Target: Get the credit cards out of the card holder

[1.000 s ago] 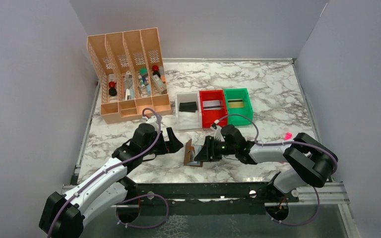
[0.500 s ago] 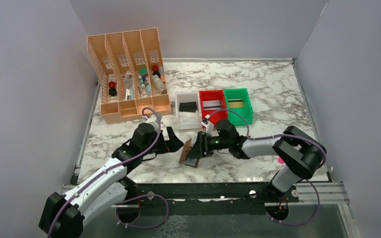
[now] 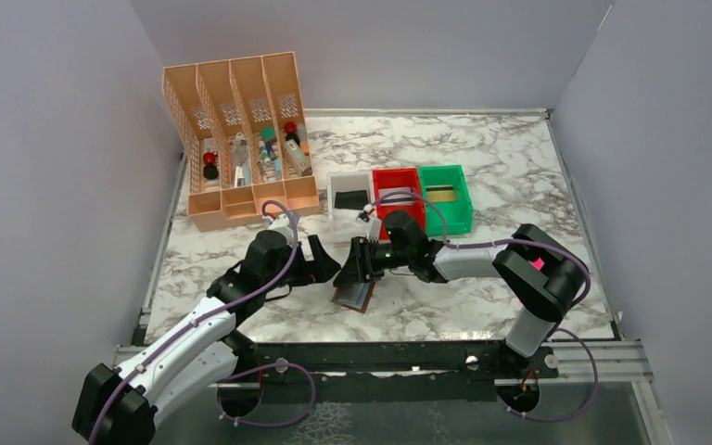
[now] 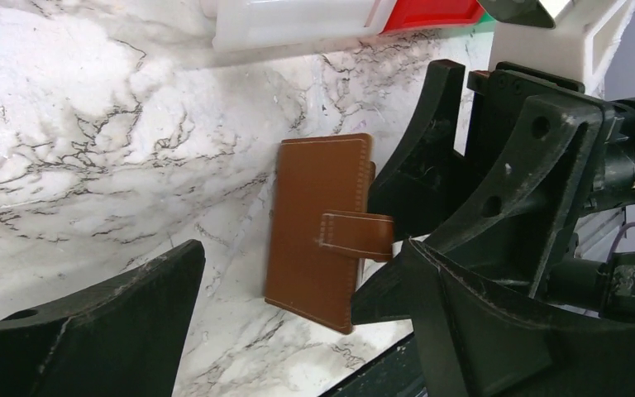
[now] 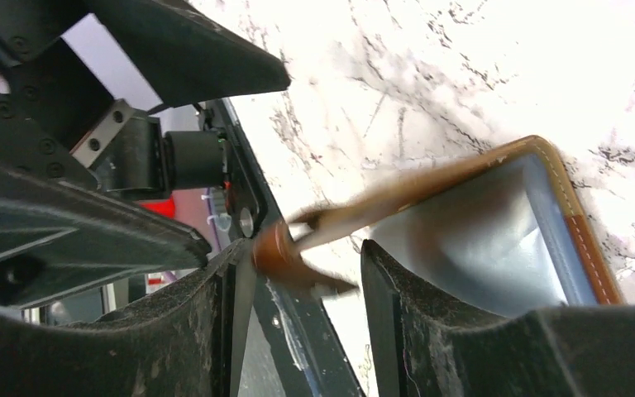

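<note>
The brown card holder (image 3: 353,296) lies partly unfolded on the marble between the two arms. In the left wrist view its brown cover with a strap (image 4: 318,222) faces me, tilted up. My left gripper (image 4: 298,327) is open wide, just left of the holder and not touching it. My right gripper (image 5: 298,318) is open; the blurred brown cover leaf (image 5: 355,213) passes between its fingers. One of its fingers (image 5: 397,306) rests over the grey-blue sleeve (image 5: 479,240). I cannot make out the credit cards in the sleeves.
White (image 3: 350,215), red (image 3: 399,212) and green (image 3: 444,197) bins stand just behind the grippers, each with a flat item inside. A peach desk organiser (image 3: 241,139) with small items stands at the back left. The table's front edge and black rail (image 3: 380,352) lie close below the holder.
My right gripper has slid left toward the left gripper, rising and tilting the holder's cover up. The left arm has stayed put.
</note>
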You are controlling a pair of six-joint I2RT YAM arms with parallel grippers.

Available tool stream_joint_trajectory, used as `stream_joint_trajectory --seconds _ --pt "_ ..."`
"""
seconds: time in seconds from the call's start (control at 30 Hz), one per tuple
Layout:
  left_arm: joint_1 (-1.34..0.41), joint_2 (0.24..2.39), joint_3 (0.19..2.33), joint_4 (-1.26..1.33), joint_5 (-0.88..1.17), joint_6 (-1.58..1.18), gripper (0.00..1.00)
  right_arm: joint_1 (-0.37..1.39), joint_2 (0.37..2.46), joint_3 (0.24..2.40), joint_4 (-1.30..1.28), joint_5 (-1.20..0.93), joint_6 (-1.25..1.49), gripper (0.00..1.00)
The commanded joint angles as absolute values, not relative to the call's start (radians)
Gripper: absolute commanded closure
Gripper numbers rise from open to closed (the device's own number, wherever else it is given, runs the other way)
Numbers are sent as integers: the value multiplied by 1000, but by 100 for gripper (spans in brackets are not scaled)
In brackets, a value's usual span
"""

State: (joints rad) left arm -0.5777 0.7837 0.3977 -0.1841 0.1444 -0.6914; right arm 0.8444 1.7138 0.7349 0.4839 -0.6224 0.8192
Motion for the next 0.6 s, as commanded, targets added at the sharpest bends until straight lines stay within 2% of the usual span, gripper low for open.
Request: stream_joint_trajectory --seconds 0.0,0.1,0.23,0.3,0.37,0.57 --pt "-578 776 413 -202 112 -681 10 854 1709 784 390 -577 750 45" --pt "-579 766 409 -193 118 -675 11 854 1671 797 304 -510 701 43" --pt "-578 789 415 -159 161 -650 23 855 1693 822 301 -542 695 53" --pt "-580 807 427 -167 170 -638 28 854 1702 831 309 -555 700 54" --pt "-578 814 430 -172 176 -635 29 854 1706 845 308 -562 701 49" --pt "-578 756 397 -174 175 -652 28 854 1710 903 255 -507 720 49"
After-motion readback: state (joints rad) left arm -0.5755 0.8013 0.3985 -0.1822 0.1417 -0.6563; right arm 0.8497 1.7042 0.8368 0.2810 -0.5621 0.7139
